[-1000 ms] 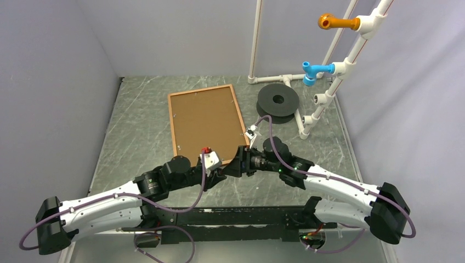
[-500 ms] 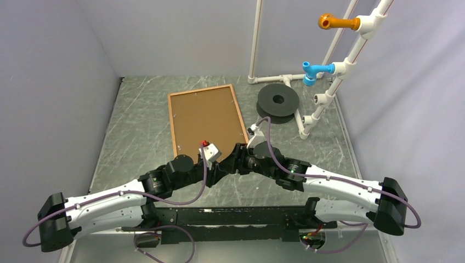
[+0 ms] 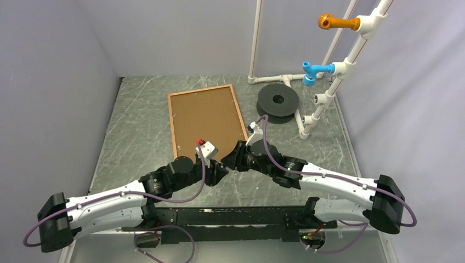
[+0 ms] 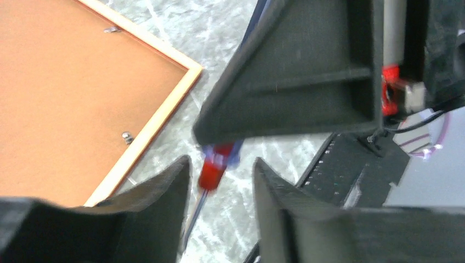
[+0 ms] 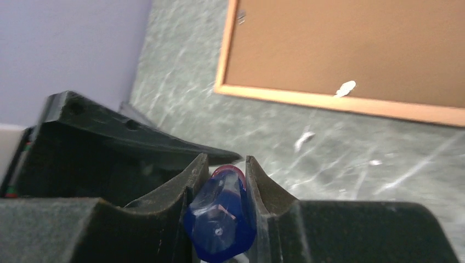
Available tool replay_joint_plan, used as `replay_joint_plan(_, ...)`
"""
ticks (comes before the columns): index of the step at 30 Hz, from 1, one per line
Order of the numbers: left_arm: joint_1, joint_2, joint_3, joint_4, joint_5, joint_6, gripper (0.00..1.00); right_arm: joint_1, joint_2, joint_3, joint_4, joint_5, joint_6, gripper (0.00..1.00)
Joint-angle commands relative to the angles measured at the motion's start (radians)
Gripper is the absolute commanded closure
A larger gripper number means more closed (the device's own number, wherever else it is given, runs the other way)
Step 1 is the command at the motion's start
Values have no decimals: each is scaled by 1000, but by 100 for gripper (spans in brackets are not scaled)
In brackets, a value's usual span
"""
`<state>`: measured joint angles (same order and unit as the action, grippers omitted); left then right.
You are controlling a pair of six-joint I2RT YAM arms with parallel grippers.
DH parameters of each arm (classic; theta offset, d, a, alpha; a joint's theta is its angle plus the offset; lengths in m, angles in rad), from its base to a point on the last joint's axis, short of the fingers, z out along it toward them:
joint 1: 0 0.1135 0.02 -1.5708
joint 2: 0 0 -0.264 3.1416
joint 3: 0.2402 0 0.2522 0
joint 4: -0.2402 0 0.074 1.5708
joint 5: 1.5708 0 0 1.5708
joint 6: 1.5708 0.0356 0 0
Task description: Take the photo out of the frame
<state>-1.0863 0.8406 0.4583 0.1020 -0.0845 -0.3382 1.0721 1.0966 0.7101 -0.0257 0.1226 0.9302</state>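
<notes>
The frame (image 3: 200, 90) lies just beyond the right pincer (image 5: 226, 159) clamping a screwdriver (image 5: 219, 222).

No lettering, number or brand can be read anywhere, though both wrist views are somewhat blurred.

Reddish-brown frame (image 3: 200, 90), plain brown backing board (image 3: 205, 118), grey-green counter (image 3: 137, 120) veined white, blue and red screwdriver (image 5: 222, 219), black fingers (image 5: 164, 203)
</notes>
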Motion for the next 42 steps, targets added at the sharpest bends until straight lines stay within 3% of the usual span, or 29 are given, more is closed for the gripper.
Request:
replay_joint_plan(1, -1, -36, 38, -75, -146, -83, 42, -94, 9, 56, -56, 97, -122, 100)
replay_joint_plan(5, 21, -97, 44, -237, -281, -193, 23, -220, 50, 92, -93, 91, -256, 100)
replay_joint_plan(8, 83, -128, 48, -388, -324, -305, 22, -308, 103, 130, -95, 85, -343, 100)
replay_joint_plan(11, 146, -149, 22, -446, -280, -386, 25, -324, 189, 219, -125, 154, -453, 100)
replay_joint_plan(23, 174, -90, -122, -216, -3, -472, 26, -347, 540, 540, -180, 346, -704, 100)
replay_joint_plan(42, 175, 33, -168, -72, 57, -509, 27, -363, 705, 658, -154, 340, -782, 100)
